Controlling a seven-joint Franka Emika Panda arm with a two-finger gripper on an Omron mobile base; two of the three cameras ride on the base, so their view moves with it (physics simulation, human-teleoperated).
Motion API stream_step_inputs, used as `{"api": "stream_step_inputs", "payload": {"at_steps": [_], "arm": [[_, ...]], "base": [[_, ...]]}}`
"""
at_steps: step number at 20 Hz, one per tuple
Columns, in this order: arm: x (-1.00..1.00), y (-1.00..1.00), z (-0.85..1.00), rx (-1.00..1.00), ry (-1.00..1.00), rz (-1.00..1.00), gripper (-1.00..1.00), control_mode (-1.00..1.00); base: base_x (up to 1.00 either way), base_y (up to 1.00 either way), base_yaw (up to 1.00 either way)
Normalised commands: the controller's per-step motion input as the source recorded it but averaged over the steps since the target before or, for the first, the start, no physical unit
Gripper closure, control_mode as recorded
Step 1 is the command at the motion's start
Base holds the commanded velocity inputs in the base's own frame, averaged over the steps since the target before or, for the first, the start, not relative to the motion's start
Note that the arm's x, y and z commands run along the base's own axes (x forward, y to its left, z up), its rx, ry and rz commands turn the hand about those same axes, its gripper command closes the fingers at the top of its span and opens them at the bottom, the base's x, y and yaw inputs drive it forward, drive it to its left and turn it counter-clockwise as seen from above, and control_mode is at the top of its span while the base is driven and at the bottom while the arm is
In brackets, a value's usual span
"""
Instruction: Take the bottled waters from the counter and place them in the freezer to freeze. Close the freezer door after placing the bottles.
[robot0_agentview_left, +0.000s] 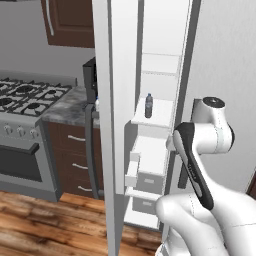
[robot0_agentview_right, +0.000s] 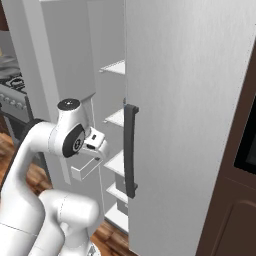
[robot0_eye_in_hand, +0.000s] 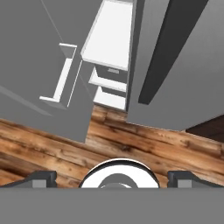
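White shelves fill the open freezer (robot0_agentview_left: 157, 107), and one of the bottled waters (robot0_agentview_left: 148, 106), a greyish bottle with a blue cap, stands upright on a shelf at mid height, just above the stacked drawers. The freezer door (robot0_agentview_left: 111, 125) hangs ajar at 9 o'clock from that bottle in the left base view, its inner face carrying a small white bin. Past the door edge, still further toward 9 o'clock, lies the speckled stone counter (robot0_agentview_left: 67, 107), with a blue-capped shape peeking out beside the door; I cannot tell what it is. The gripper (robot0_eye_in_hand: 112, 178) points down at the wooden floor (robot0_eye_in_hand: 144, 146), its fingertips (robot0_eye_in_hand: 41, 178) spread fully wide with nothing between them. At 1 o'clock from it in the hand view runs the dark handle (robot0_eye_in_hand: 168, 48) of the closed fridge door (robot0_agentview_right: 190, 115).
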Motion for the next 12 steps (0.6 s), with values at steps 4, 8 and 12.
{"api": "stream_step_inputs", "payload": {"at_steps": [4,8,12], "arm": [[-0.38,0.0,0.0,0.0,0.0,0.0,-1.0,-1.0],[0.0,0.0,0.0,0.0,0.0,0.0,-1.0,1.0],[0.0,0.0,0.0,0.0,0.0,0.0,-1.0,1.0]], "base": [[0.0,0.0,0.0],[-0.62,0.04,0.0],[-0.6,0.21,0.0]]}}
